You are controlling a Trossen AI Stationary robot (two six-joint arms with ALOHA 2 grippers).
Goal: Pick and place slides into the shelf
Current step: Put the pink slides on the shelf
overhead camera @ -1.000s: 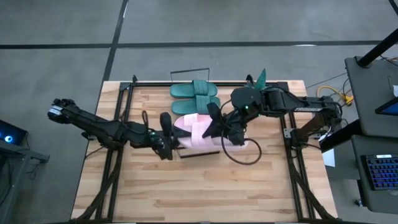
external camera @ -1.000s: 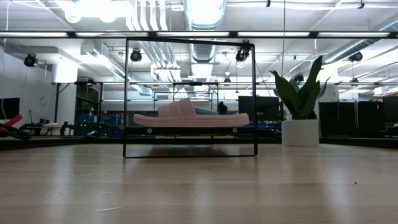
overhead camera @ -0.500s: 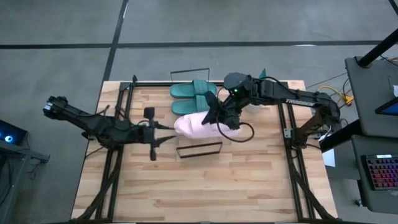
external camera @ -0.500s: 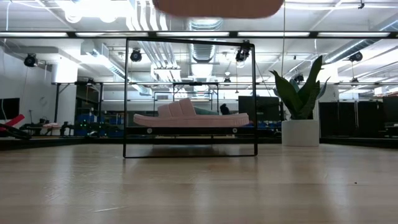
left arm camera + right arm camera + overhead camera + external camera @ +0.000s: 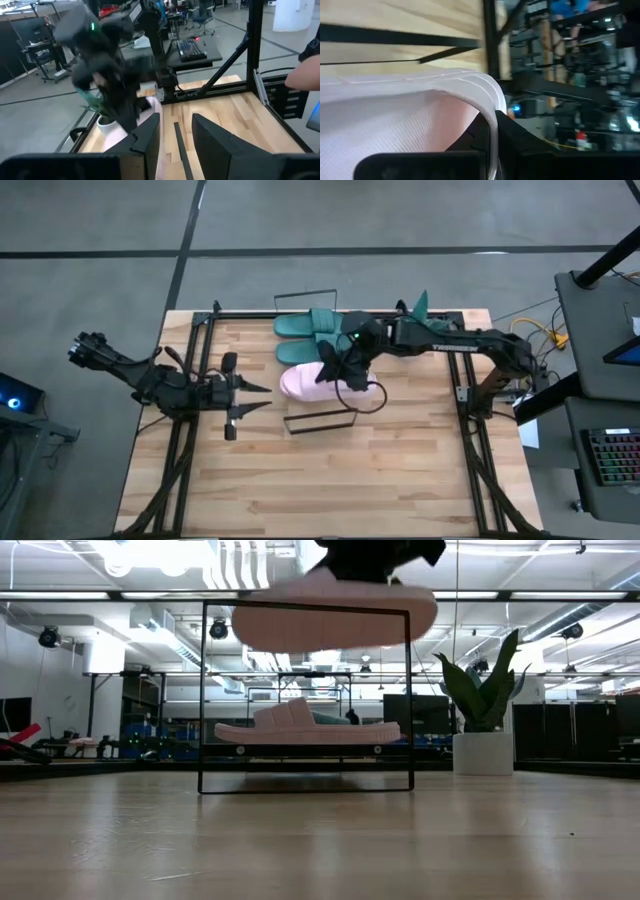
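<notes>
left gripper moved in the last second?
Yes. In the high view the left gripper has pulled back from the pink slide held by the right gripper, toward the table's left edge, and now sits empty.

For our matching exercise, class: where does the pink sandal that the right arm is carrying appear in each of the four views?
High view: pink sandal at centre, over the shelf.
Low view: top centre, above the black wire frame.
Left wrist view: pale edge low, left of centre.
Right wrist view: fills the lower left.
Shared landmark: the black wire frame.
</notes>
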